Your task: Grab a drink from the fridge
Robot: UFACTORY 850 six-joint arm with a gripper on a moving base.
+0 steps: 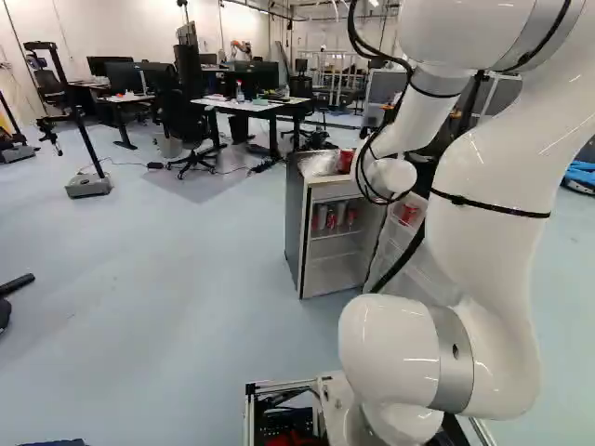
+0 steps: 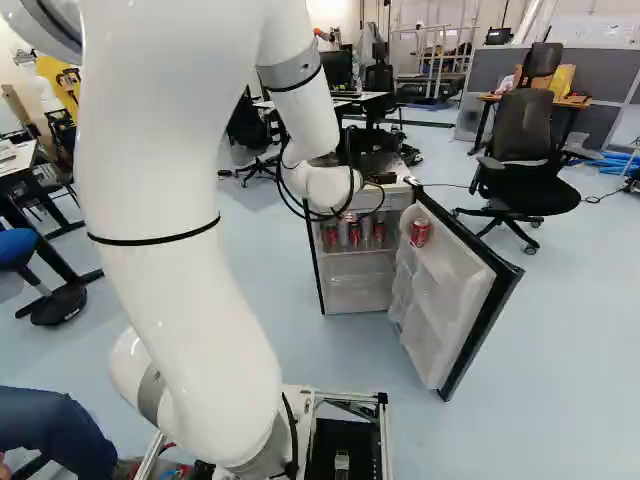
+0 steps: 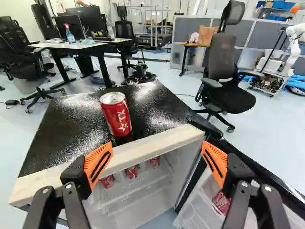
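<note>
Red, white-lettered and silver-topped, a can (image 3: 116, 114) stands on the fridge (image 3: 57, 136); more cans (image 3: 132, 171) sit inside. The claw's (image 2: 382, 179) fingers are apart.

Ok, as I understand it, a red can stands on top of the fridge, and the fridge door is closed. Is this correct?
Not quite: the door is open, swung well out from the fridge, as the right base view shows. The rest is right: a red can stands on top of the fridge.
</note>
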